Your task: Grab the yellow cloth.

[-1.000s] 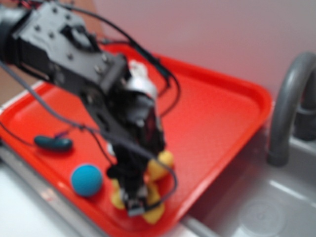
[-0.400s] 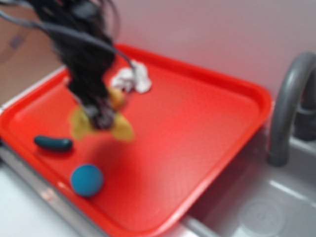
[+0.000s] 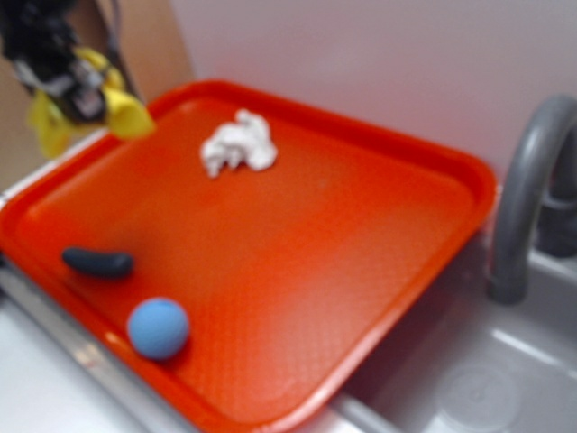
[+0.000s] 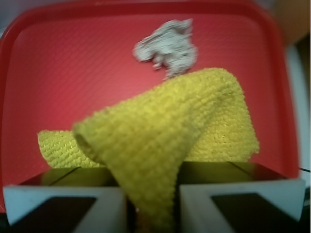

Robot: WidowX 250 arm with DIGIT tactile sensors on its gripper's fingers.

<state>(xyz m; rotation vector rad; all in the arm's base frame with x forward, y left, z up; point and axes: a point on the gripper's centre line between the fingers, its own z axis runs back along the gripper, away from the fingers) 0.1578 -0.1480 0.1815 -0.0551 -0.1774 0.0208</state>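
At the upper left of the exterior frame, the gripper is seen raised well above the red tray, with the yellow cloth pinched in it and hanging clear of the tray floor. The wrist view confirms the hold: the two white fingers are pressed close together on a fold of the cloth, which rises out of the narrow gap between them at the bottom centre of the frame and spreads upward and to both sides. No gap remains between cloth and end effector, so the relation that matters is already closed; the grab is judged done or nearly so, and only a secure hold would be called for. The cloth's long axis is seen running roughly left to right across the jaws.

The cloth is a soft, bunchy fabric with a coarse waffle-like weave, draped in a peaked fold. A crumpled white paper wad lies on the tray floor toward the far side. Near the lower left edge, a smooth blue ball and a dark elongated object rest apart. A grey faucet curves at the right.
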